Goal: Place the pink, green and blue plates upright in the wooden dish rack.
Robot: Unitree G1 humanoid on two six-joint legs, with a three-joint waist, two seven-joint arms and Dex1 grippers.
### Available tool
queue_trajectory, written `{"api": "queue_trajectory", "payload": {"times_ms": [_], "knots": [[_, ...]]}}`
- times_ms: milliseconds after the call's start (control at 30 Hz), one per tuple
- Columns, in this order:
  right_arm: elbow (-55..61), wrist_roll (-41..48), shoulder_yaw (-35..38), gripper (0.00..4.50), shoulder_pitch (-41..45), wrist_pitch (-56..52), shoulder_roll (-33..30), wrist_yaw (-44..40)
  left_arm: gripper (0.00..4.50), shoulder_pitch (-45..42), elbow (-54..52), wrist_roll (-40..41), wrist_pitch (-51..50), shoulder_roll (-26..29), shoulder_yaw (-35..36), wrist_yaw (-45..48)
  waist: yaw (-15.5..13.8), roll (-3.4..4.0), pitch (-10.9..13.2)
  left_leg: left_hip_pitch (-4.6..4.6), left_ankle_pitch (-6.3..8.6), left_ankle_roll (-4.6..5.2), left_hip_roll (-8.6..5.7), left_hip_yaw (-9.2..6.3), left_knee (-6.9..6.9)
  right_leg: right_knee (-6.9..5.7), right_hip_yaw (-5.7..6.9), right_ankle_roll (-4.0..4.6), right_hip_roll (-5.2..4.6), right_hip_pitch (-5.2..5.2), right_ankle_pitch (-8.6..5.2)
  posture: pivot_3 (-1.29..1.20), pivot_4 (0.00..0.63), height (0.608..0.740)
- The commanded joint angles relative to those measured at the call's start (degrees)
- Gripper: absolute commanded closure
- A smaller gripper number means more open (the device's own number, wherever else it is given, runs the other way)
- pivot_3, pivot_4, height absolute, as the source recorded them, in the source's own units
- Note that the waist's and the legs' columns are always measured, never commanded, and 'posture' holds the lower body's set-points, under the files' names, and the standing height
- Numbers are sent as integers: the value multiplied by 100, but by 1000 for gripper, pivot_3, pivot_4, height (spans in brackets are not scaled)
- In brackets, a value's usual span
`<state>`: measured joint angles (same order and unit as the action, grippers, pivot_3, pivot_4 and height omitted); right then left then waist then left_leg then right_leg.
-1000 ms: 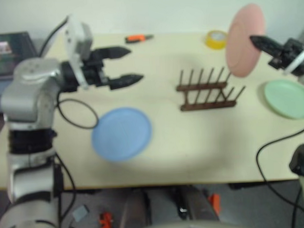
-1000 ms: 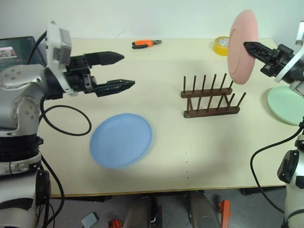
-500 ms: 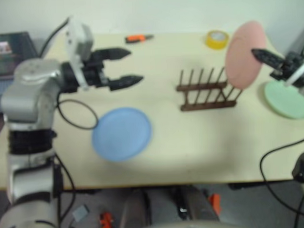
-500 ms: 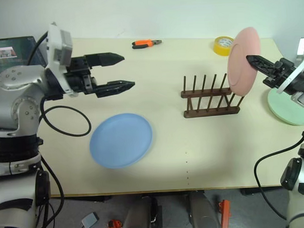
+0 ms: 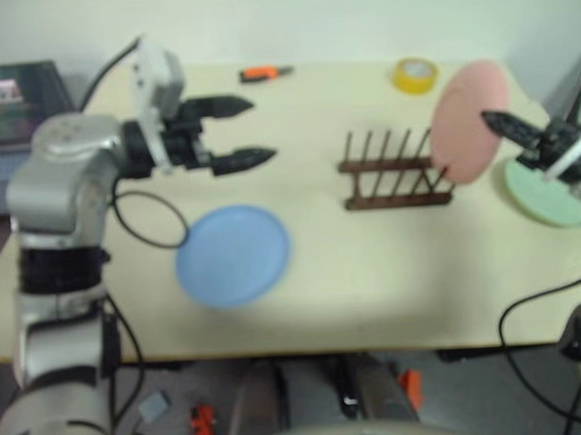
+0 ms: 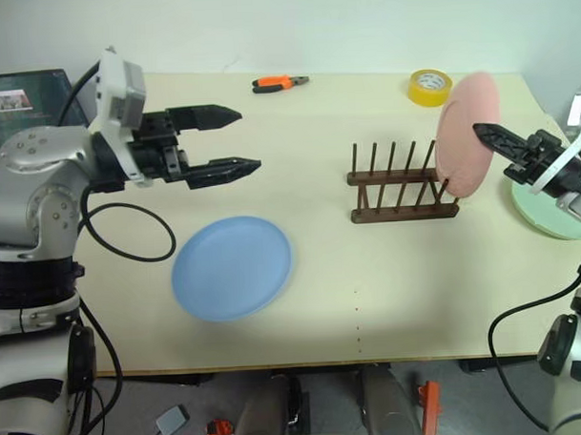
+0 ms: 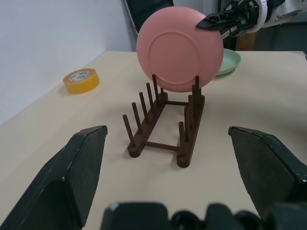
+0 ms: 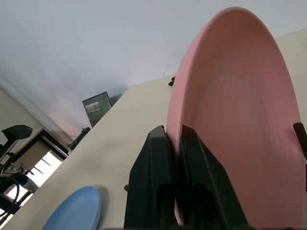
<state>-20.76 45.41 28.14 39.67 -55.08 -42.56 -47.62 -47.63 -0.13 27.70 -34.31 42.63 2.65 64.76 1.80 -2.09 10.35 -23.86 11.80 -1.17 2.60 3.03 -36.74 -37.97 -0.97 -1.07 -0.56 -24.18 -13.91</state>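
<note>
- My right gripper (image 6: 485,132) pinches the pink plate (image 6: 466,135) upright over the dish rack's (image 6: 401,185) end slot; left gripper (image 6: 230,139) wide, empty
- Next I'd seat its rim between pegs

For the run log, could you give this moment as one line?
right gripper: shut on pink plate, upright at wooden dish rack end | left gripper: open, empty | blue plate, green plate: flat on table
</note>
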Motion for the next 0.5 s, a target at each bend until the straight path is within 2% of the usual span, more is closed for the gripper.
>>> {"api": "queue_trajectory", "payload": {"times_ms": [33, 167, 300, 333, 400, 467, 500], "knots": [[138, 84, 90, 4500, 22, 206, -46, -135, 39, -121, -82, -3, 97, 113, 58, 32, 2, 0, 0, 0, 0, 0, 0, 0, 0, 0, 0, 0, 0, 0, 0, 0, 150, 740], [53, 62, 61, 3409, 39, 239, -47, -141, 0, -117, -91, -4, 95, 118, 52, 24, 3, 0, 0, 1, 0, 0, 0, 1, 0, 0, -1, 0, 1, 0, 0, 0, 150, 740], [55, 24, 17, 2025, 15, 277, -66, -172, 0, -117, -79, -15, 104, 113, 50, 11, 3, 0, 0, 1, 0, 0, 0, 1, 0, 0, -1, 0, 2, 0, 0, 0, 150, 740], [51, 12, 14, 1561, 13, 294, -67, -167, 0, -115, -77, -17, 106, 111, 48, 8, 3, 0, 0, 1, 0, 0, 0, 1, 0, 0, -1, 0, 2, 0, 0, 0, 150, 740], [33, -56, -15, 1004, 0, 364, -74, -139, 0, -109, -78, -25, 110, 105, 42, 0, 2, 0, 0, 0, 0, 0, 0, 1, 0, 0, -1, 0, 2, 0, 0, 0, 150, 740], [25, -142, -60, 221, -21, 453, -88, -121, 0, -105, -81, -33, 115, 100, 36, -6, 3, 0, 0, 1, 0, 0, 0, 1, 0, 0, -1, 0, 2, 0, 0, 0, 150, 740], [45, -162, -62, 44, -29, 485, -110, -144, 0, -108, -81, -34, 114, 97, 36, -10, 3, 0, 0, 1, 0, 0, 0, 1, 0, 0, -1, 0, 2, 0, 0, 0, 150, 740]]}}
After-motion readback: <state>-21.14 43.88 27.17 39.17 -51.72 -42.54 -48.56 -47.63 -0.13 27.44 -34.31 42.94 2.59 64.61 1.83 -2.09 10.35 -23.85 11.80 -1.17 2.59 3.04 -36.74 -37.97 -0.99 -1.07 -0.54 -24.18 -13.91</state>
